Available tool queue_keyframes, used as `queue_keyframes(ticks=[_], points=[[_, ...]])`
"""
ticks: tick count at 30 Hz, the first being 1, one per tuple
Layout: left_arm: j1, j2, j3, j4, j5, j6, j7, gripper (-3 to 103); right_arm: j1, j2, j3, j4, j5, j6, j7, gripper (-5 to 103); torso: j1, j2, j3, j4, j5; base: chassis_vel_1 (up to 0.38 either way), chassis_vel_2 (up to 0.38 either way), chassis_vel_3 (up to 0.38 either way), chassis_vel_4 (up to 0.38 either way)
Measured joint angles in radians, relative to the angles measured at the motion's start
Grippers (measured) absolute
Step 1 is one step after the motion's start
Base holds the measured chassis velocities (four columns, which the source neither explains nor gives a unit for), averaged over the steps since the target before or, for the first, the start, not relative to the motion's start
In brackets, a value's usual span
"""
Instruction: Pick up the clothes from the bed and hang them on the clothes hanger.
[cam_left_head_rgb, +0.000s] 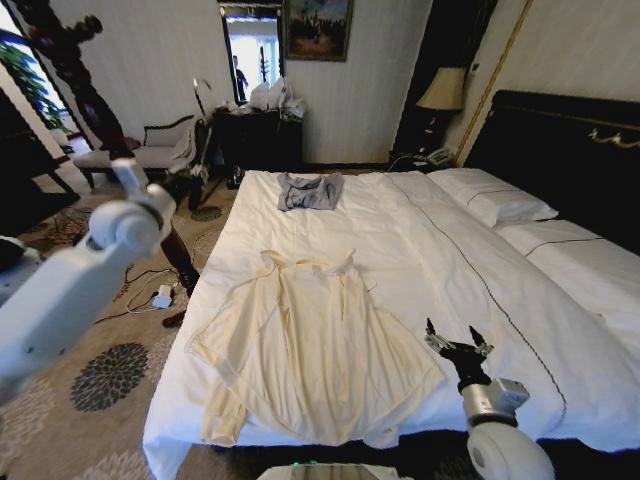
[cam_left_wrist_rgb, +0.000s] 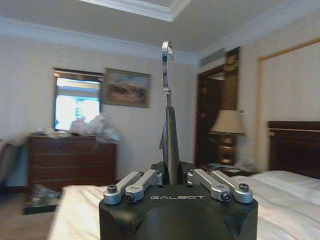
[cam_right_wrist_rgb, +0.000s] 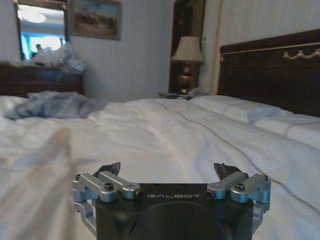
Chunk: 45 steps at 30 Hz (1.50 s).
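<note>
The clothes (cam_left_head_rgb: 310, 345) lie flat just left of the right gripper (cam_left_head_rgb: 457, 343), jaws apart above the bed (cam_left_head_rgb: 420, 230).

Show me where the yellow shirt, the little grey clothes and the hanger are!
cream-yellow shirt (cam_left_head_rgb: 315, 345): head view, middle of its front, flat on the bed.
grey garment (cam_left_head_rgb: 309, 190): head view, centre of the crumpled cloth.
clothes hanger (cam_left_wrist_rgb: 171, 145): left wrist view, dark neck below the wire hook, in the left gripper.
</note>
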Motion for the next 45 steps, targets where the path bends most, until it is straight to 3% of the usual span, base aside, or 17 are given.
queue_keyframes(ticks=[3, 9, 15, 18, 24, 27, 31, 37, 45], points=[[0.088, 0.002, -0.035, -0.035, 0.018, -0.018, 0.031, 15, -0.010, -0.023, 0.042, -0.014, 0.039, -0.004, 0.005, 100, 0.000, 0.000, 0.000, 0.0002, 0.0000, 0.000, 0.000, 0.000, 0.000], [0.280, -0.013, -0.103, -0.089, 0.133, -0.058, 0.072, 15, -0.018, -0.077, 0.128, -0.021, 0.119, -0.031, 0.019, 100, 0.000, 0.000, 0.000, 0.0008, 0.0000, 0.000, 0.000, 0.000, 0.000], [0.404, -0.059, -0.094, -0.139, 0.196, -0.082, 0.081, 15, 0.023, -0.135, 0.131, -0.059, 0.190, -0.025, -0.010, 100, 0.000, 0.000, 0.000, 0.0002, -0.0002, 0.000, 0.000, 0.000, 0.000], [0.442, -0.034, -0.049, -0.225, 0.095, -0.082, 0.035, 15, 0.083, -0.251, 0.118, -0.164, 0.344, -0.025, -0.022, 100, 0.000, 0.000, 0.000, 0.0004, 0.0001, 0.000, 0.000, 0.000, 0.000], [0.526, 0.045, -0.042, -0.266, 0.046, -0.088, 0.078, 15, 0.144, -0.303, 0.072, -0.218, 0.437, -0.035, -0.033, 100, 0.000, 0.000, 0.000, 0.0002, 0.0006, 0.000, 0.000, 0.000, 0.000], [0.624, 0.068, -0.063, -0.250, 0.080, -0.102, 0.147, 15, 0.216, -0.314, 0.005, -0.190, 0.554, -0.108, 0.011, 100, 0.000, 0.000, 0.000, 0.0008, -0.0004, 0.000, 0.000, 0.000, 0.000], [0.666, 0.048, -0.070, -0.206, 0.092, -0.108, 0.210, 15, 0.302, -0.343, -0.053, -0.199, 0.674, -0.179, 0.076, 100, 0.000, 0.000, 0.000, 0.0004, -0.0004, 0.000, 0.000, 0.000, 0.000], [0.687, 0.014, -0.093, -0.157, -0.010, -0.104, 0.285, 15, 0.408, -0.416, -0.143, -0.254, 0.805, -0.223, 0.104, 100, 0.000, 0.000, 0.000, 0.0002, -0.0003, 0.000, 0.000, 0.000, 0.000], [0.655, -0.012, -0.097, -0.111, -0.202, -0.071, 0.338, 15, 0.586, -0.427, -0.283, -0.397, 0.737, -0.230, 0.056, 100, 0.000, 0.000, 0.000, 0.0000, -0.0002, 0.000, 0.000, 0.000, 0.000]])
